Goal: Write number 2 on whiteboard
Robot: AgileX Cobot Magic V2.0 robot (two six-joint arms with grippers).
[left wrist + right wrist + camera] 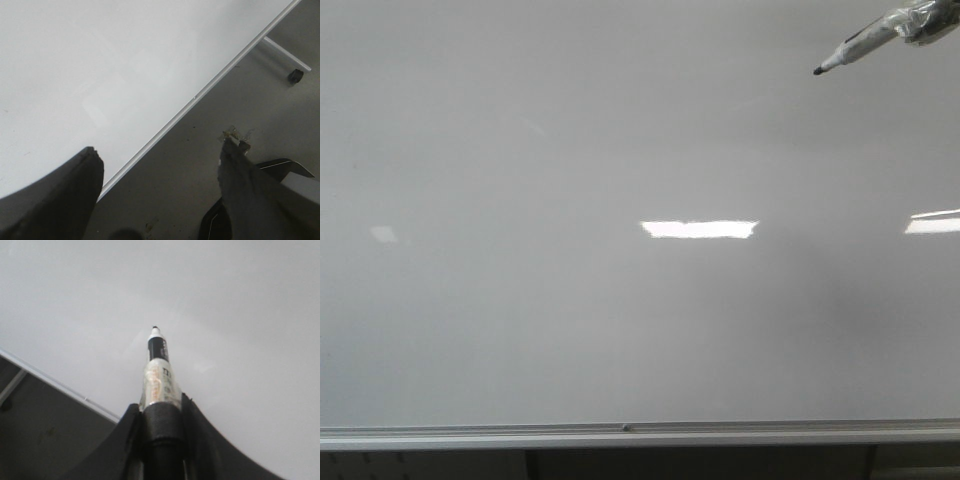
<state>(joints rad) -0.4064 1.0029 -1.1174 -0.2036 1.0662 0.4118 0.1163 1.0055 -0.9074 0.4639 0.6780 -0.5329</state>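
marker first — a black-tipped whiteboard marker (850,50) with a tape-wrapped barrel sits clamped between the dark fingers of the right gripper (161,415), its tip aimed at the large glossy white-grey whiteboard (570,330), whether touching the surface is unclear. ahead of the tip the board is unmarked, with no digit 2 on it. the left gripper (160,165) hangs wide apart and holds nothing — the board's silver bottom rail (200,95) runs diagonally beyond its fingers.
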